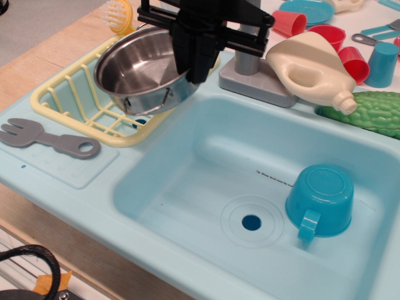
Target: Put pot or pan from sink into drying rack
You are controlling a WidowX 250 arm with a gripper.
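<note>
The shiny steel pot [137, 65] hangs tilted in the air over the right half of the pale yellow drying rack [62, 103]. My black gripper [194, 59] is shut on the pot's right rim. One wire loop handle [149, 102] shows at the pot's front. The light-blue sink [187, 187] with its round drain hole [251, 222] holds no pot. The grey faucet [253, 75] stands behind the basin, partly hidden by my gripper.
An upturned turquoise cup [320, 201] sits in the sink's right part. A grey toy fork [47, 140] lies left of the basin. A cream bottle [312, 65], a green vegetable [369, 112], red cups [340, 44] and a blue cup [381, 62] lie behind.
</note>
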